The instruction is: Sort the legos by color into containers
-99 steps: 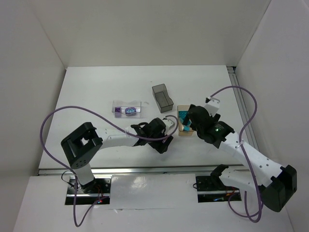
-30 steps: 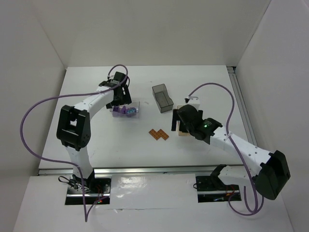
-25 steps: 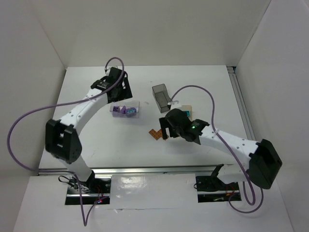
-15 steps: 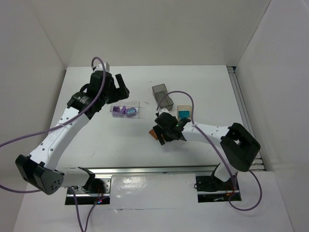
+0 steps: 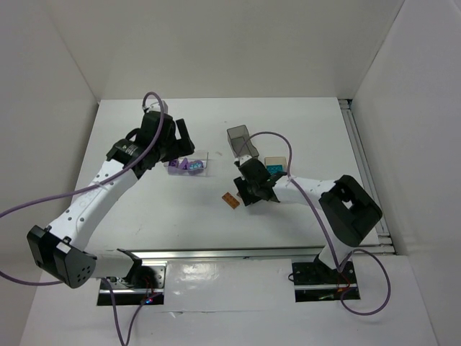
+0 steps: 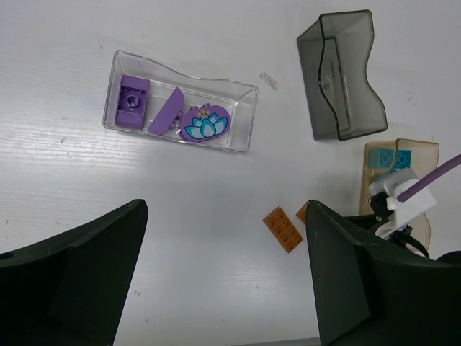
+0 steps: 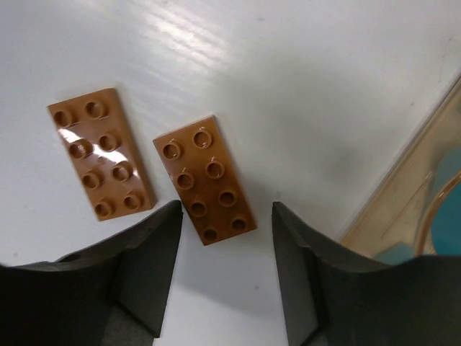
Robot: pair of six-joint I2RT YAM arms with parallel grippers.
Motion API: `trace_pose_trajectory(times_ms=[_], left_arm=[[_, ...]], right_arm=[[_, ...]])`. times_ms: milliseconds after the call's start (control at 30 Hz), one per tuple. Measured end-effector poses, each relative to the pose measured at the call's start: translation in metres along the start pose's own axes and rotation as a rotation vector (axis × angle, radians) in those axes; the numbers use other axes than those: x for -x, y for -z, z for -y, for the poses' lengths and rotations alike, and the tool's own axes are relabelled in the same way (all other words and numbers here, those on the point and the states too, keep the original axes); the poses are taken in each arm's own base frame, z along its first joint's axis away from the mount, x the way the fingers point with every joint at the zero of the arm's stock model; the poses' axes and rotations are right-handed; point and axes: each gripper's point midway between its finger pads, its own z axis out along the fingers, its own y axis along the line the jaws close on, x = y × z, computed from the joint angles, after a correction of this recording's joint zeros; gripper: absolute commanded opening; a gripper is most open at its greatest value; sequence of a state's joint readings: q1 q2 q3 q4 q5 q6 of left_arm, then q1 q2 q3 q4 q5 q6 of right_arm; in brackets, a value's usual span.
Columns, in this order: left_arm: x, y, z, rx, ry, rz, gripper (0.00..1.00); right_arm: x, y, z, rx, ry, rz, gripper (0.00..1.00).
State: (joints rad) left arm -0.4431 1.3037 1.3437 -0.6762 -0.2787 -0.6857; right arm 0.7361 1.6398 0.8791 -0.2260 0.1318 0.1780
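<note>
Tabletop (image 6: 108, 187): purple legos (image 6: 134, 101) in clear box (image 6: 243, 135), teal legos (image 6: 395, 158) in tan box (image 6: 427, 153)

The table (image 6: 86, 194) is white with faint grain streaks. The clear box (image 6: 245, 92) is colourless; inside it are a purple square brick (image 6: 135, 101), a purple sloped piece (image 6: 166, 112) and a purple oval brick (image 6: 204, 123) printed with a teal-and-white lotus. The smoky box (image 6: 346, 108) is dark translucent grey; the tan box (image 6: 425, 155) is see-through amber, with teal-blue bricks (image 6: 392, 158) in it. The left flat brick (image 7: 101, 164) and the right flat brick (image 7: 204, 180) are orange-brown, each patterned with two rows of four round studs. The cable (image 6: 432, 176) is purple; the left gripper (image 6: 225, 209) and right gripper (image 7: 227, 209) are matte black.
</note>
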Motion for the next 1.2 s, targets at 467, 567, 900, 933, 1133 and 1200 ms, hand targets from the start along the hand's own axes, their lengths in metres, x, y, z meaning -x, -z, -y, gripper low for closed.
trace_pose_trajectory(times_ms=[467,567,900,933,1133,1200], left_arm=[[-0.008,-0.003,-0.005,0.016,-0.006,-0.021,0.96],[-0.008,-0.002,-0.005,0.014,-0.005,-0.018,0.96],[-0.003,0.01,-0.007,0.005,0.001,0.004,0.96],[-0.002,0.011,-0.007,0.004,0.003,0.007,0.96],[0.001,0.012,-0.01,0.005,0.012,0.012,0.96],[0.001,0.012,-0.01,0.005,0.014,0.011,0.96]], right_arm=[[0.003,-0.002,-0.002,0.05,0.017,-0.009,0.23],[0.019,0.004,-0.001,0.033,0.004,0.029,0.21],[0.13,0.035,0.038,-0.135,-0.124,0.274,0.23],[0.141,0.035,0.043,-0.149,-0.135,0.29,0.23],[0.191,0.002,0.08,-0.222,-0.19,0.31,0.26],[0.197,-0.014,0.089,-0.234,-0.199,0.296,0.36]])
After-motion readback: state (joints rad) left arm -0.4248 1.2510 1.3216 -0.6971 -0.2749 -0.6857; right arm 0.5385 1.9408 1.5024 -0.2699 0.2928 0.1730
